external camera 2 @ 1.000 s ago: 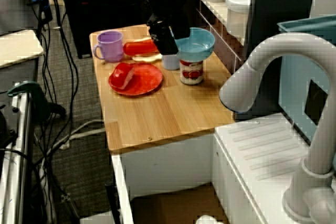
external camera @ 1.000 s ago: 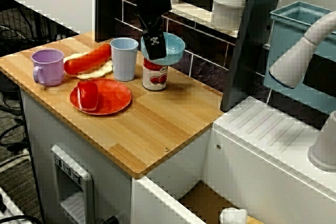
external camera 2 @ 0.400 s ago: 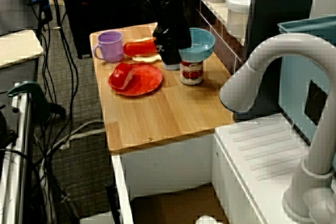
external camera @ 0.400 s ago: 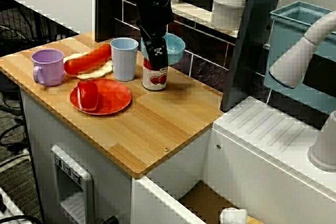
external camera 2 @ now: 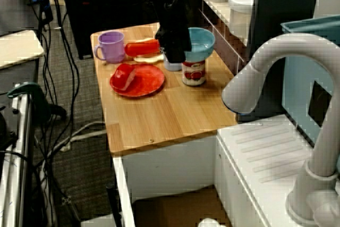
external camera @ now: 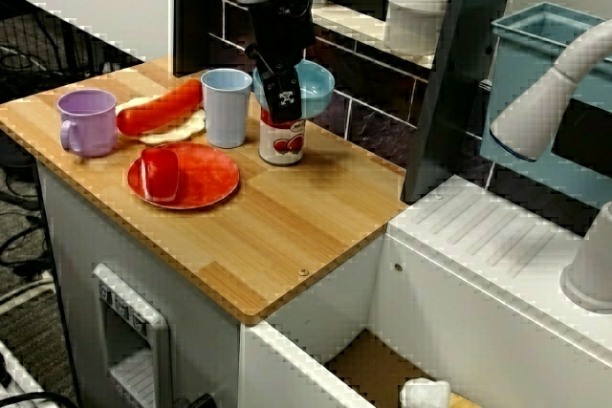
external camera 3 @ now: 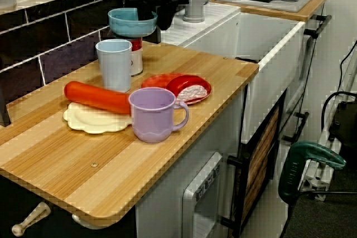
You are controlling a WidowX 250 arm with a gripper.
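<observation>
A light blue bowl (external camera: 308, 86) sits level at the top of a red-and-white tomato can (external camera: 282, 142) near the back of the wooden counter (external camera: 287, 226). My gripper (external camera: 282, 98) comes down from above and is shut on the bowl's near rim. From the sink-end view the black gripper (external camera 2: 178, 50) hides the bowl's (external camera 2: 202, 43) left edge above the can (external camera 2: 193, 72). In the low view along the counter the bowl (external camera 3: 132, 23) is at the can's (external camera 3: 136, 57) top; I cannot tell whether they touch.
A pale blue cup (external camera: 227, 107) stands just left of the can. A red plate (external camera: 199, 179) with a red piece (external camera: 161, 172), a purple mug (external camera: 88, 121) and an orange sausage (external camera: 158, 110) on a cream dish lie further left. White jars (external camera: 416, 11) line the shelf; a faucet (external camera: 550, 93) arches at right.
The arm has swung more upright over the bowl's near rim and dropped slightly. The bowl stays over the can, shifted a little to the left.
</observation>
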